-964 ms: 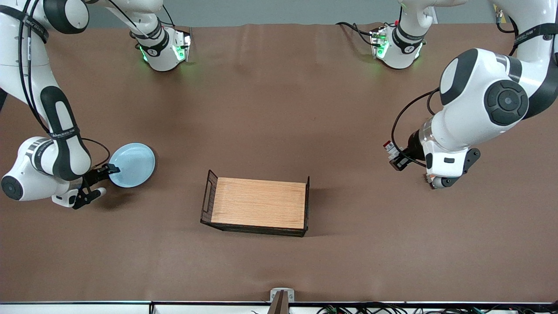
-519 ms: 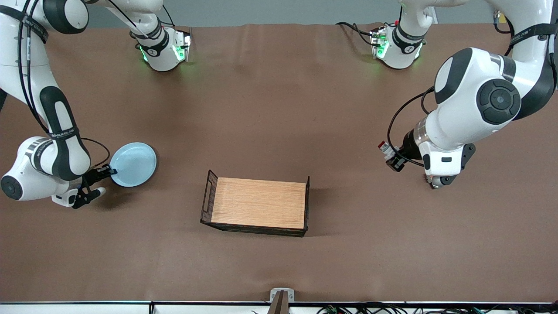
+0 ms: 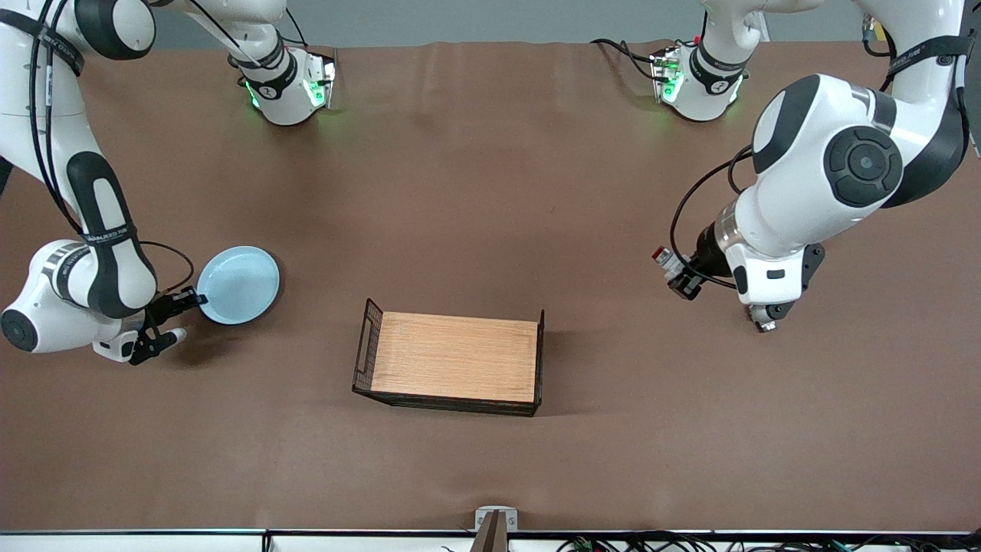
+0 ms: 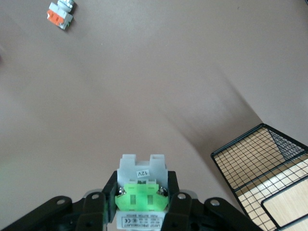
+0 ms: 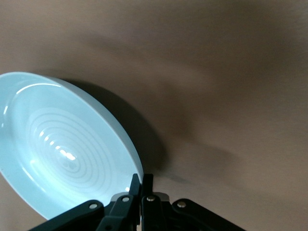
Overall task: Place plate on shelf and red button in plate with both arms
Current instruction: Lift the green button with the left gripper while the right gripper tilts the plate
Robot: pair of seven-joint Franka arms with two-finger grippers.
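Observation:
The pale blue plate [image 3: 239, 285] is at the right arm's end of the table. My right gripper [image 3: 198, 300] is shut on its rim. In the right wrist view the plate [image 5: 62, 154] is tilted, a shadow lies under it, and the right gripper [image 5: 142, 180] pinches its edge. The red button [image 3: 665, 261] is up in the air over bare table at the left arm's end, with my left gripper [image 3: 680, 282] shut on it. The left wrist view shows the button's green patch [image 4: 142, 195] between the left gripper's [image 4: 142, 199] black fingers.
A black wire basket with a wooden floor [image 3: 452, 356] stands mid-table, nearer the front camera than both grippers; its corner [image 4: 262, 163] shows in the left wrist view. A small part with an orange-red patch [image 4: 60, 14] lies on the table, seen in the left wrist view and, partly hidden, in the front view.
The right gripper has shut on the plate's rim and the plate has shifted slightly toward the table's middle. The left arm has carried the red button toward the middle.

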